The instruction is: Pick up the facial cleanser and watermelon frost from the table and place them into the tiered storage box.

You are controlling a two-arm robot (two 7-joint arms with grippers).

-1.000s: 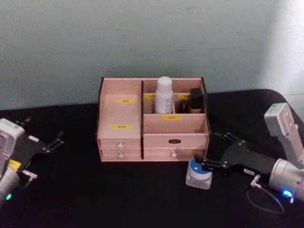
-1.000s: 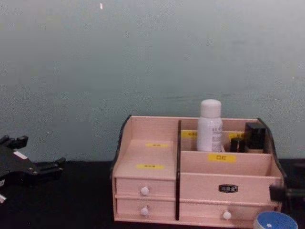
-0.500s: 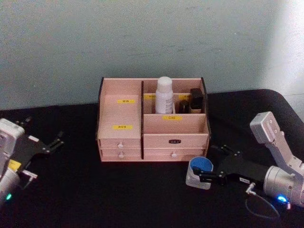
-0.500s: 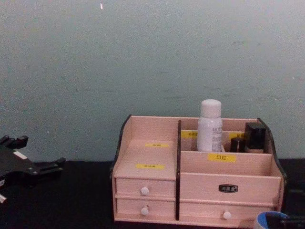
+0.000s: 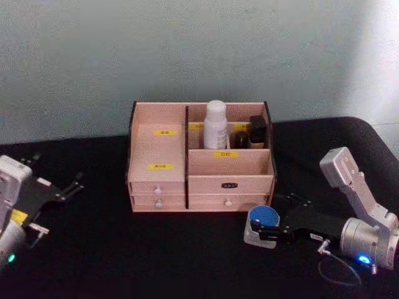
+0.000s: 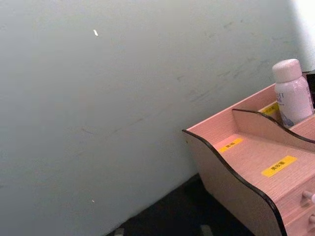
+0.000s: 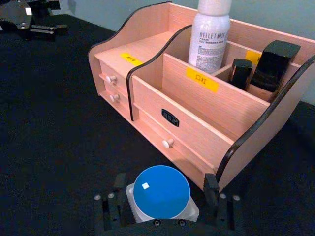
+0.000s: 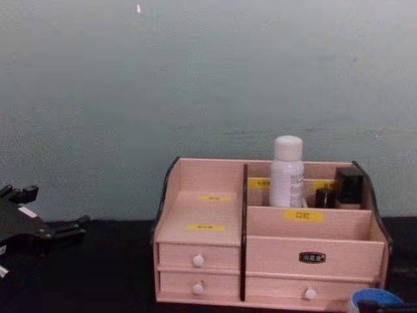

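Lower than a second ago, the right arm has come down to straddle the watermelon frost jar point(image 7: 161, 194), still reaching in from about 4 o'clock. The jar itself has barely shifted. This small pot with a blue lid stands on the black worktop point(image 5: 156, 249), just beside the front right corner of the tiered storage box point(image 5: 249, 165), at roughly 5 o'clock from the box's middle.

The right gripper point(image 7: 165, 178) has its jaws open, one on each side of the pot with a little gap showing at both.

I judge the grasp to be the step in hand. It should close evenly on the pot's body below the lid, then lift straight up before heading toward 11 o'clock, since the box's black-edged side panel is close to one jaw.

A white bottle point(image 5: 216, 124), probably the facial cleanser, stands upright in a rear compartment, with black containers point(image 5: 257, 129) beside it. The left gripper point(image 5: 76, 184) is parked at 8 o'clock of the box, jaws apart.
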